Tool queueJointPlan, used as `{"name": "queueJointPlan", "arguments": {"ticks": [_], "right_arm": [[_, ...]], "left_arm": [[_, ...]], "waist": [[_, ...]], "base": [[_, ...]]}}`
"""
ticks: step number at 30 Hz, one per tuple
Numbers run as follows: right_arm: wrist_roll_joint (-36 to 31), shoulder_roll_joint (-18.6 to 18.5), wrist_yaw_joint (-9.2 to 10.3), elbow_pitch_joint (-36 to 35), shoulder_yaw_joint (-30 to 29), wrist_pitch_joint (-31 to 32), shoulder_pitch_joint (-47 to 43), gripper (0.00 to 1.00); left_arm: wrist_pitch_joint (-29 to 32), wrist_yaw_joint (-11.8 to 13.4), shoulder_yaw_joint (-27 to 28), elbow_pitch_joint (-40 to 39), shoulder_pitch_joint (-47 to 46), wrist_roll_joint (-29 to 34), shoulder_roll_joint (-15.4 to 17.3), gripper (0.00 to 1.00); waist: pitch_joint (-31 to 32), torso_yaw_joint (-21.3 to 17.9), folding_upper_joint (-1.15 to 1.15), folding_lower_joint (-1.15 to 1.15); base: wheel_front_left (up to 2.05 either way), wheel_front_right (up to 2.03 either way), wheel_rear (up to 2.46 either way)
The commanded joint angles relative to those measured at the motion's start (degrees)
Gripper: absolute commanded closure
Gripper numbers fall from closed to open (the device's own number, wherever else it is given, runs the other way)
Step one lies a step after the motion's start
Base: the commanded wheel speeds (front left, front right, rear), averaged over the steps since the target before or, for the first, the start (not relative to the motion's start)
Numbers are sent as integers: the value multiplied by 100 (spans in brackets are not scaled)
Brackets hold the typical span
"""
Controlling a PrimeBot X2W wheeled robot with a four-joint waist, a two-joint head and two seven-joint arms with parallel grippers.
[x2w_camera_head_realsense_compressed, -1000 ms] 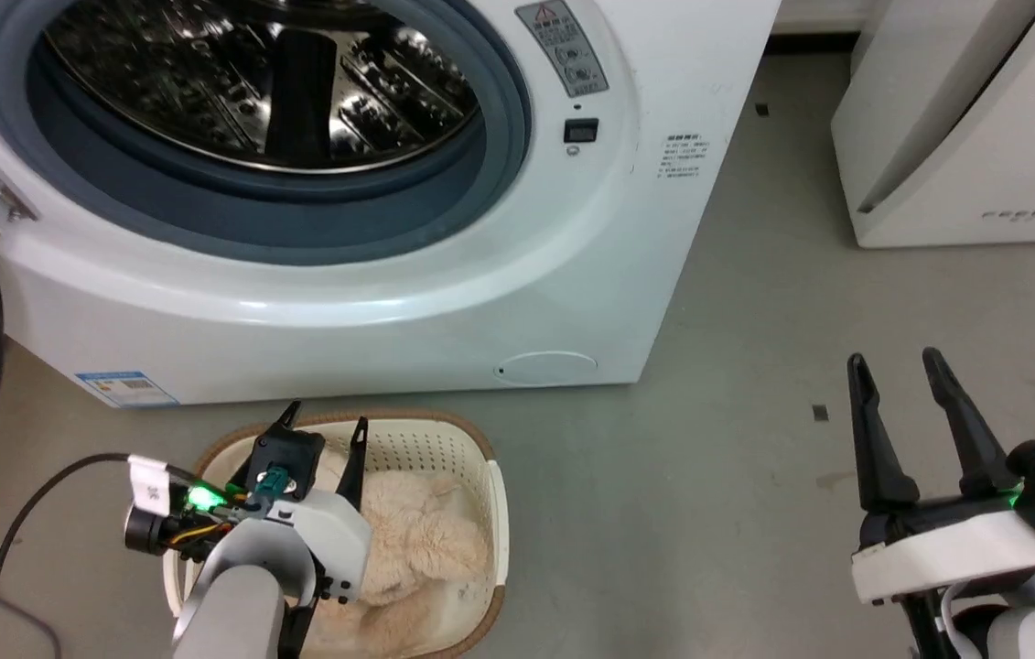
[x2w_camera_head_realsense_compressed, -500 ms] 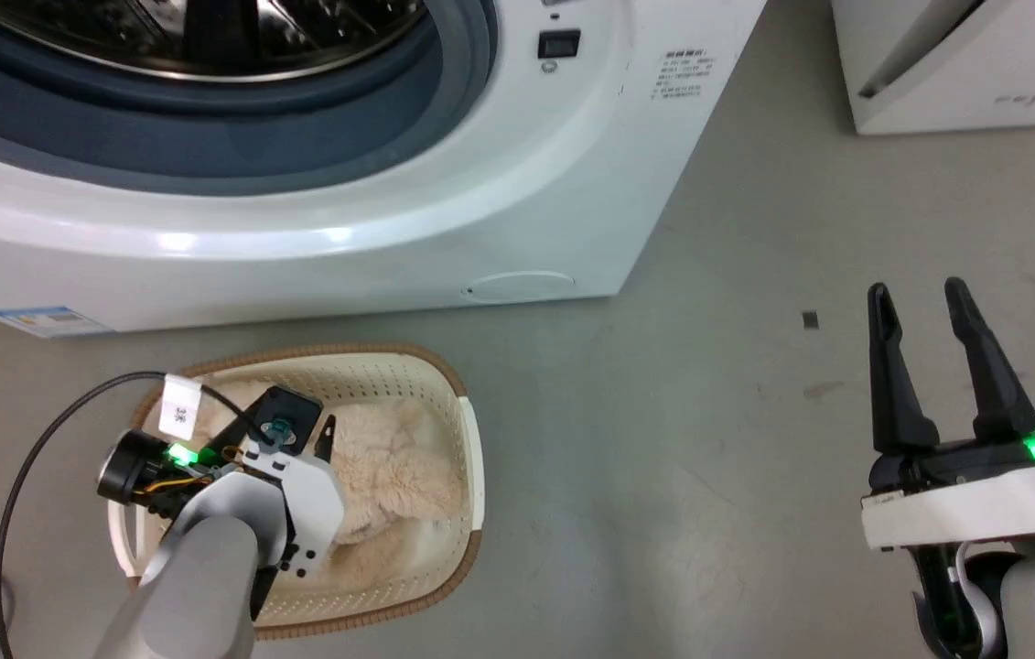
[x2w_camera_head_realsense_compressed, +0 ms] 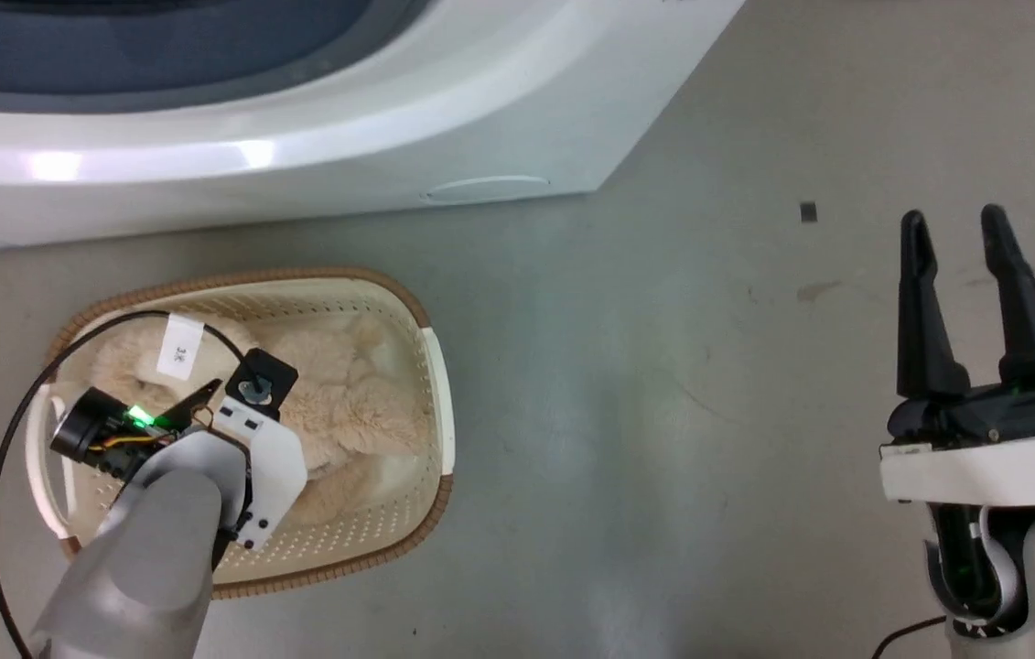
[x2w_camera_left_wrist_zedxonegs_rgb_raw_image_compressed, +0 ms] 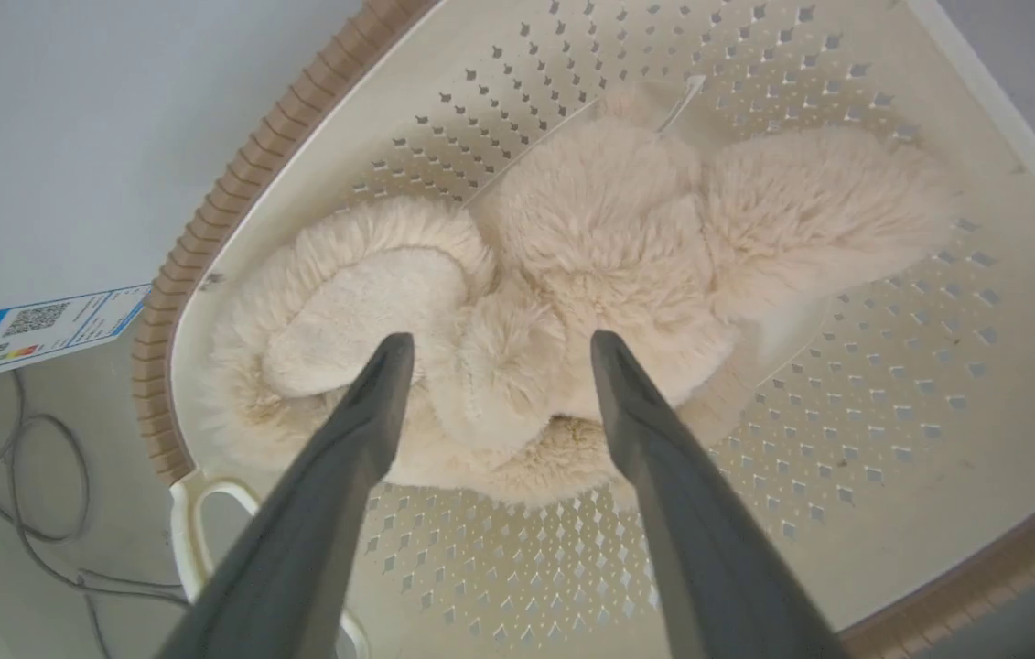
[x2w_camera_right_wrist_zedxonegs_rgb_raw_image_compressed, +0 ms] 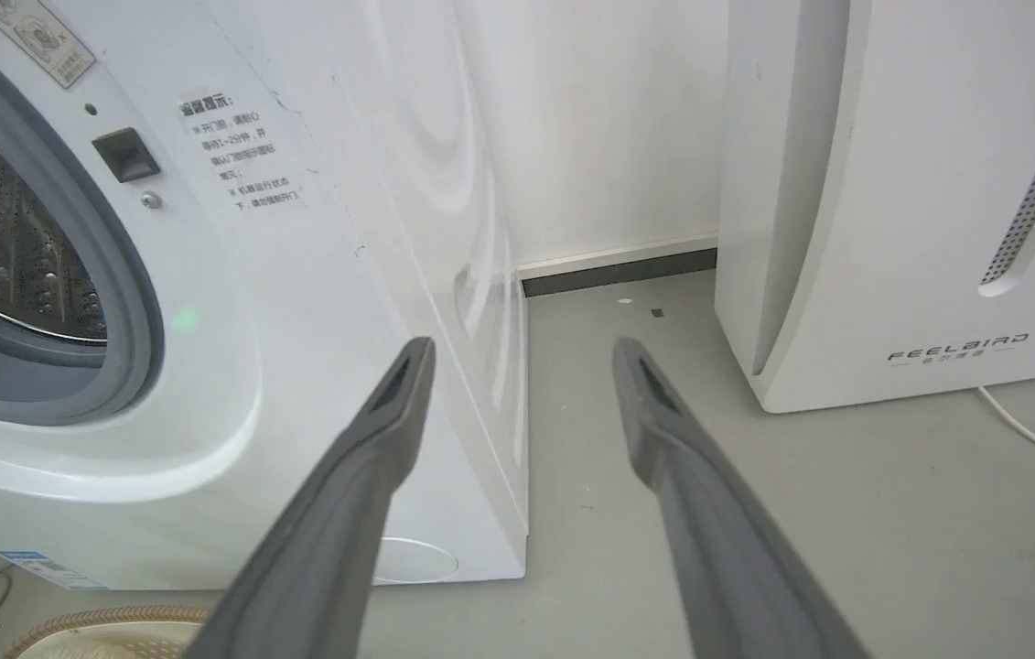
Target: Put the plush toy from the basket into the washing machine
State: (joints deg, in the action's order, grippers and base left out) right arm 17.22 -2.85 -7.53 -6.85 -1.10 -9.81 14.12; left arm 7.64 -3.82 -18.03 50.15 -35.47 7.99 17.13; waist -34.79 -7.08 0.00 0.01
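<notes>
Left gripper (x2w_camera_left_wrist_zedxonegs_rgb_raw_image_compressed: 501,340): jaws wide apart, nothing clamped. The tips are coming down over the toy (x2w_camera_left_wrist_zedxonegs_rgb_raw_image_compressed: 609,238), not yet around any part of it. They are still well above the fur.

The toy lies curled on the basket bottom, bunched toward one end, with bare perforated bottom around it. In the head view the left wrist covers the toy's middle, and a black cable (x2w_camera_head_realsense_compressed: 0,458) loops from the wrist out past the basket's left rim.

The basket is on the floor (x2w_camera_head_realsense_compressed: 618,412) just in front of the washer (x2w_camera_head_realsense_compressed: 297,165), near its lower front panel and not touching it.

Right gripper (x2w_camera_head_realsense_compressed: 953,217): jaws apart, empty, over bare floor well right of the basket.

Its wrist view faces the washer's front corner, with the grey gasket and steel drum at the left edge and the porthole uncovered. A white FEELBIRD unit (x2w_camera_right_wrist_zedxonegs_rgb_raw_image_compressed: 892,183) stands right of the washer, with a strip of floor between them.
</notes>
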Motion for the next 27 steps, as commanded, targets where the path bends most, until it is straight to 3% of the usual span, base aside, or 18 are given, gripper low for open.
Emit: {"name": "queueJointPlan", "arguments": {"ticks": [1,25,26,27], "right_arm": [[97,-2,3,-76,-18,-75,154,0],[526,-2,4,-254,-50,-361,656,0],[539,-2,4,-253,-55,-373,670,0],[551,-2,4,-251,-58,-385,686,0]], "left_arm": [[48,-33,-93,182,-244,64,61,0],[387,-162,-666,1601,-1489,-66,216,0],[364,-174,-694,1659,-1533,-77,204,65],[313,-184,-727,1713,-1581,-83,198,100]], "waist": [[-283,-68,0,-1],[-1499,-243,0,-1],[-1521,-241,0,-1],[-1546,-240,0,-1]], "base": [[0,0,0],[0,0,0],[0,0,0],[0,0,0]]}}
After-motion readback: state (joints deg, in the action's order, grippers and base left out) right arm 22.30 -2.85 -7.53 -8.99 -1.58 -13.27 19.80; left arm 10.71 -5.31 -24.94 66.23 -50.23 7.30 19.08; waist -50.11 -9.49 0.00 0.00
